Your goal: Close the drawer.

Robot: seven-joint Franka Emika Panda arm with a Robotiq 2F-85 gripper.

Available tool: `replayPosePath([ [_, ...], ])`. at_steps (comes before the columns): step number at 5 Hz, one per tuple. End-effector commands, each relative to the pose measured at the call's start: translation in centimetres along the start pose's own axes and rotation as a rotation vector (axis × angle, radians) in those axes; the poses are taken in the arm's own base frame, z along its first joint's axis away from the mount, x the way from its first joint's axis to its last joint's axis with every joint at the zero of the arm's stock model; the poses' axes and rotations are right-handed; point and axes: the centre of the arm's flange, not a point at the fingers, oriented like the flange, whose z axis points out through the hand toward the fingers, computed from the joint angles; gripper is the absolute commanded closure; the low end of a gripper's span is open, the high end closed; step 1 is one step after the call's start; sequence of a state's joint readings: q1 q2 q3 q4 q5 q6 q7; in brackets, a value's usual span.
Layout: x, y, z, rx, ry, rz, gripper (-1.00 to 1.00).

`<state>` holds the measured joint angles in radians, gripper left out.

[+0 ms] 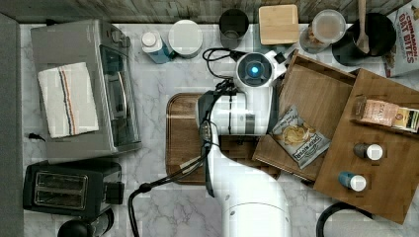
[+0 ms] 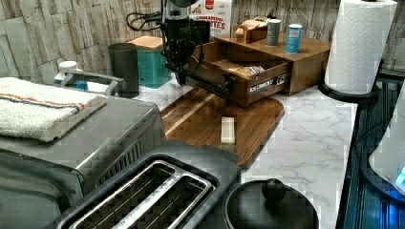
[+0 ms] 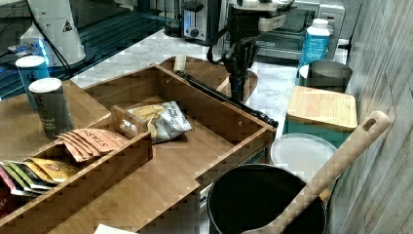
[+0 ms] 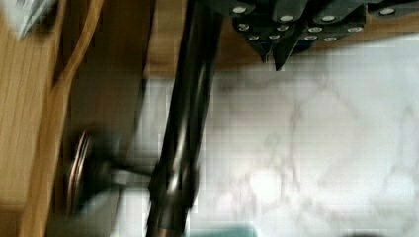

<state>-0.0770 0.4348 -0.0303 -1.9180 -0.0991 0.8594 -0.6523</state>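
Toaster oven [image 1: 84,89]: upper left of the top view, a striped towel [image 1: 66,101] folded on its roof.
Toaster [image 1: 71,187]: lower left of the top view, below the oven.
Cutting board [image 1: 184,136]: centre of the top view, dark wood, flat on the marble counter [image 1: 153,79]; in the left view a pale wooden block [image 2: 228,130] lies on it.
Arm [image 1: 242,163]: rises from the bottom centre of the top view and leans over the board.
Gripper [image 2: 183,78]: upper middle of the left view, pointing down, its fingertips drawn together and holding nothing, just beside the black bar handle [image 2: 210,82] on the drawer's front.
Drawer [image 1: 316,98]: right of centre in the top view, pulled out of its unit, its front edge over the cutting board; a chip bag [image 1: 299,136] lies inside.
Unit top [image 1: 380,168]: right edge of the top view, carrying two small canisters [image 1: 368,151] and a rack of tea packets [image 1: 388,113].
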Motion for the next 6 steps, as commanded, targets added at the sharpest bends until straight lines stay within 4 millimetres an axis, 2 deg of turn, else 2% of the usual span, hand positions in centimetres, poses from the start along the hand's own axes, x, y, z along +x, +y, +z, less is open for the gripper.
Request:
replayPosePath([
  [1,0.2,18.2,-1.0,0.013,-0.011,0.091,1.00],
  [2,-0.5,21.5,-1.2,0.018,-0.054,0.118,1.00],
  [3,-1.3,25.8,-1.4,-0.001,-0.107,0.171,1.00],
  [4,-2.9,31.1,1.0,-0.013,-0.079,0.199,1.00],
  [5,-4.1,36.5,1.6,-0.034,-0.104,0.210,1.00],
  [6,-5.2,40.9,3.1,-0.025,-0.131,0.207,1.00],
])
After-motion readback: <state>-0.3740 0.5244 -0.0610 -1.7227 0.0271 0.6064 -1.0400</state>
